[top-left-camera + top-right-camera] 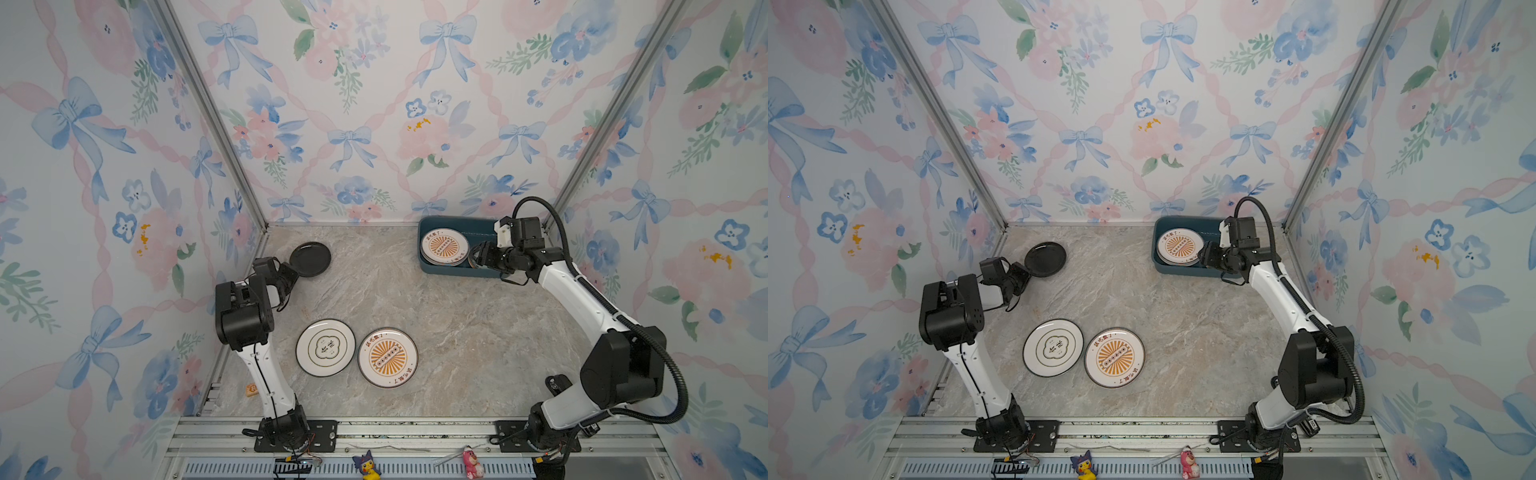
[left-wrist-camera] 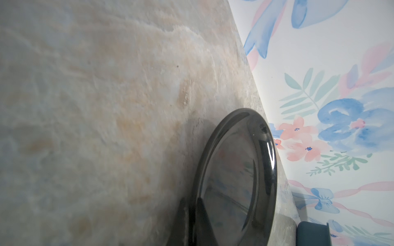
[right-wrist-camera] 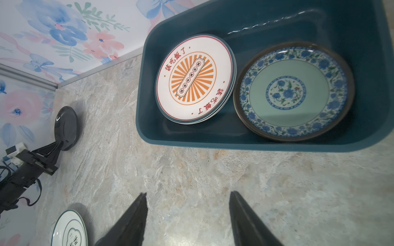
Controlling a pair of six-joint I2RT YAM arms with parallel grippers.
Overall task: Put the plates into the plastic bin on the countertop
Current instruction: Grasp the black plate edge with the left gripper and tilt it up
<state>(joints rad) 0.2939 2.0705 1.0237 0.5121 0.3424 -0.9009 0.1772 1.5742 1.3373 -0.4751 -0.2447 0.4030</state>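
The black plate [image 1: 310,259] [image 1: 1045,259] [image 3: 66,127] sits at the far left of the desk [image 1: 415,299], close to the left wall. The left tool [image 1: 293,270] [image 3: 60,144] is clamped on its near rim, fingers pinched tight on the edge, as the left wrist view [image 2: 234,181] shows up close. From here I can't tell whether the plate is clear of the desk or resting on it.

Toward the near side, left of the middle, two big white plates lie flat just beside each other: the cloud plate [image 1: 325,347] [image 1: 1053,347] [image 3: 69,230] on the left and the loose sunburst plate [image 1: 387,357] [image 1: 1115,357] on the right. I can't tell whether their rims touch.

The plastic bin [image 1: 449,222] [image 1: 1183,220] [image 3: 149,132] stands at the far right, against the back wall. In its left half is a small stack of white plates, with the top sunburst plate [image 1: 444,246] [image 1: 1180,246] [image 3: 194,78] face up. In its right half lies the teal-patterned plate [image 3: 294,91], mostly hidden under the arm in both top views.

The right tool [image 1: 473,255] [image 3: 187,193] hangs at the bin's near-right side, its fingers spread apart with nothing between them.
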